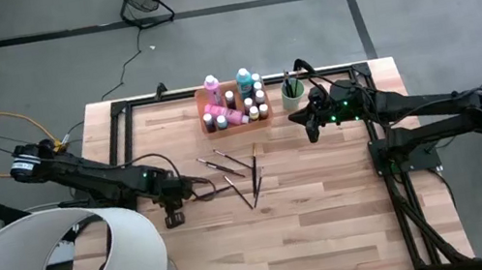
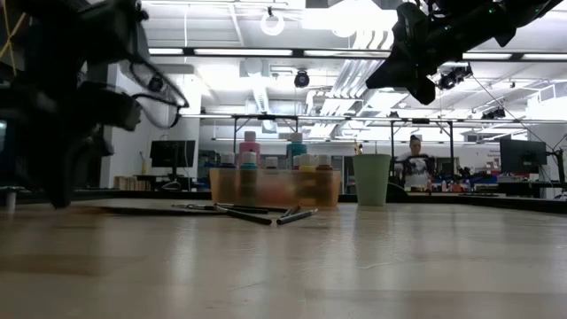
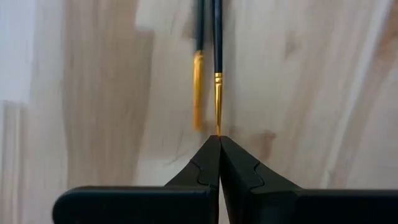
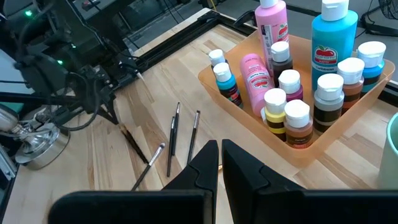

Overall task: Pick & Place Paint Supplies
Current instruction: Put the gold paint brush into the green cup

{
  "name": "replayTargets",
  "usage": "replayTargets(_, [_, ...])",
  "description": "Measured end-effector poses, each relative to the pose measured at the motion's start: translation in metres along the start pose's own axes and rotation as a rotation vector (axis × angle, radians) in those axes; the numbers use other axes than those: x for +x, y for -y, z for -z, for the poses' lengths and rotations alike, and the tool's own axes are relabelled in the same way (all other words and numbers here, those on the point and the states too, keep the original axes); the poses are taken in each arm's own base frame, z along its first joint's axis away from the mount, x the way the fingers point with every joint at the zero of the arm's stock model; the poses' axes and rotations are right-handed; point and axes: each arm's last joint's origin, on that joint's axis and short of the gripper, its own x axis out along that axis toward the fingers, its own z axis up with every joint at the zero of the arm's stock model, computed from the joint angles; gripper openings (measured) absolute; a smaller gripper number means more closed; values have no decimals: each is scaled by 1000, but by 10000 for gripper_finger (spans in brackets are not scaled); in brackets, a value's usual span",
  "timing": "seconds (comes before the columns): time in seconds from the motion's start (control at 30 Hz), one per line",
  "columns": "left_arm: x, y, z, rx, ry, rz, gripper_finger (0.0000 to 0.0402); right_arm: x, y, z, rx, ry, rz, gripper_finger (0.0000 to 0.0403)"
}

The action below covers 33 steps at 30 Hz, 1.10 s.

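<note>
Start at your left end effector (image 1: 172, 205), low over the counter (image 1: 333, 218) at the left end of the scattered paintbrushes (image 1: 237, 170): the left wrist view shows its fingers (image 3: 205, 168) pressed together with a brush's gold ferrule (image 3: 217, 102) running straight out from the tips, so it looks pinched on that brush's end, though the contact itself is hidden behind the fingers. That brush's long axis lines up with the fingers and points away from them; a second, blurred brush lies just beside it, parallel, and you cannot tell whether the two touch. The rest of the brushes lie loose toward the counter's middle, nearer your left arm than your right. Further right, the orange tray (image 1: 263, 119) holds the paint bottles (image 1: 240, 101), pink, teal and brown, crowded and all upright but one pink one on its side. Right again, the green cup (image 1: 292, 95) already has a few brushes in it. Your right end effector (image 1: 312, 129) hangs raised just beside the cup, its fingers close together with nothing between them. From the low view the brushes are a thin dark line, too flat to count.
</note>
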Motion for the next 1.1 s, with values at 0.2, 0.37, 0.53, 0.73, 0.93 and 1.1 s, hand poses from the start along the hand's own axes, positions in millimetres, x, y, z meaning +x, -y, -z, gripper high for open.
replayTargets(0.2, [-15, 7, -18, 3, 67, 2, 0, 0, 0, 0, 0, -1, 0, 15])
replayTargets(0.37, [-28, 13, -32, 3, 135, 4, 0, 0, 0, 0, 0, -1, 0, 15])
replayTargets(0.53, [-42, 17, -45, 17, 207, -21, 0, 0, 0, 0, -2, 0, 0, 15])
replayTargets(0.73, [-61, 23, -60, 47, 299, -52, 0, 0, -3, -1, -94, -11, -93, 16])
replayTargets(0.93, [-76, 26, -71, 44, 376, -87, 0, -1, -13, -10, -177, 85, -215, 55])
replayTargets(1.1, [-83, 28, -76, 54, 411, -104, 0, -1, -25, -9, -232, 125, -244, 130])
